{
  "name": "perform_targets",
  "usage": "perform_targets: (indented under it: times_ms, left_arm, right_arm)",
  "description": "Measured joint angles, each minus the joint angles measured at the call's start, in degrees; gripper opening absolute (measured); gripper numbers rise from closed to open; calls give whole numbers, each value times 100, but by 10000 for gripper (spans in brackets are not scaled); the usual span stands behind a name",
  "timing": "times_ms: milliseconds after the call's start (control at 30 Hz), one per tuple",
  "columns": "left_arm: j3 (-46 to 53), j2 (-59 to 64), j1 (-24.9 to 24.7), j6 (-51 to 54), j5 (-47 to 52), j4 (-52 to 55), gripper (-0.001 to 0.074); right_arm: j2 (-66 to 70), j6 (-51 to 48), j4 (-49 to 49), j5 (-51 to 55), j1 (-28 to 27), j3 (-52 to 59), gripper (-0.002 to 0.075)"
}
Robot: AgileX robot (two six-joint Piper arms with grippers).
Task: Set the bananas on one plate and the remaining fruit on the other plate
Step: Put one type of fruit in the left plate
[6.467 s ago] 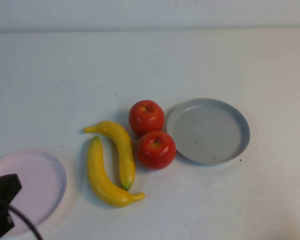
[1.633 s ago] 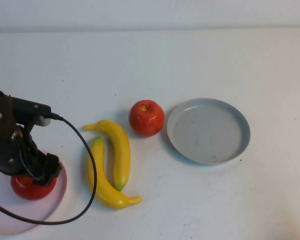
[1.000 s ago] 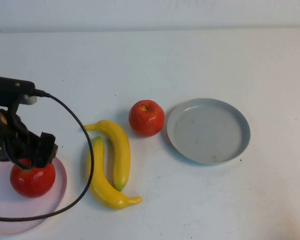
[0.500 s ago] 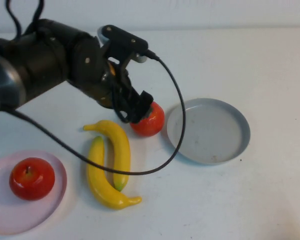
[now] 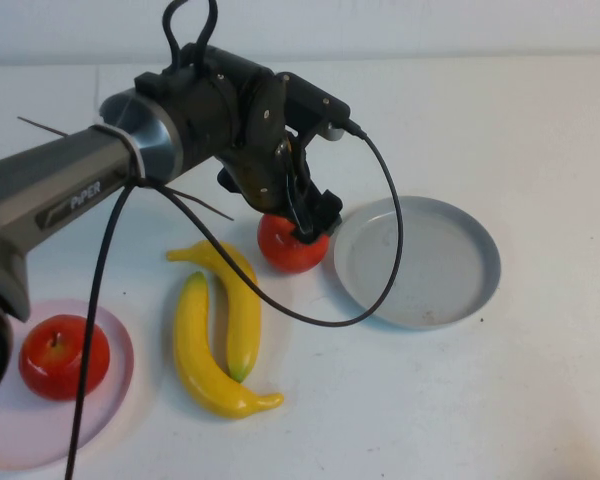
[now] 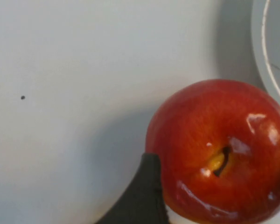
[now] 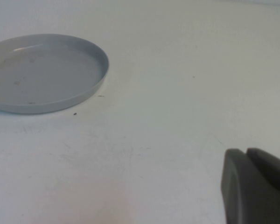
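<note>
My left gripper [image 5: 298, 228] is down over a red apple [image 5: 291, 246] that rests on the table just left of the grey-blue plate [image 5: 417, 260]. It is open, its jaws either side of the apple. In the left wrist view one dark finger [image 6: 142, 196] lies against the apple's [image 6: 219, 149] side; the other finger is out of frame. The second red apple [image 5: 64, 357] sits on the pale pink plate [image 5: 110, 385] at the front left. Two yellow bananas [image 5: 242, 300] [image 5: 205, 350] lie side by side on the table between the plates. My right gripper [image 7: 246, 156] is shut and empty, low over bare table, out of the high view.
The left arm's black cable [image 5: 380, 230] loops over the bananas and the grey plate's near edge. The grey plate [image 7: 42, 72] holds nothing. The table is white, with a wall along its far edge.
The left arm has swung further right and lowered its gripper onto the table apple. That apple, the bananas and both plates have stayed put; the other apple has moved from the table onto the pink plate.
</note>
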Motion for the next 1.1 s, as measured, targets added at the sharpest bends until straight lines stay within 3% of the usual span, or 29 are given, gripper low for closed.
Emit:
perform_targets:
  times_ms: [933, 1100]
  left_arm:
    - [-369, 542, 21, 18, 2, 190, 667]
    - [-369, 504, 21, 18, 133, 181, 575]
  right_arm:
    - [0, 0, 0, 0, 0, 0, -15]
    - [0, 0, 0, 0, 0, 0, -16]
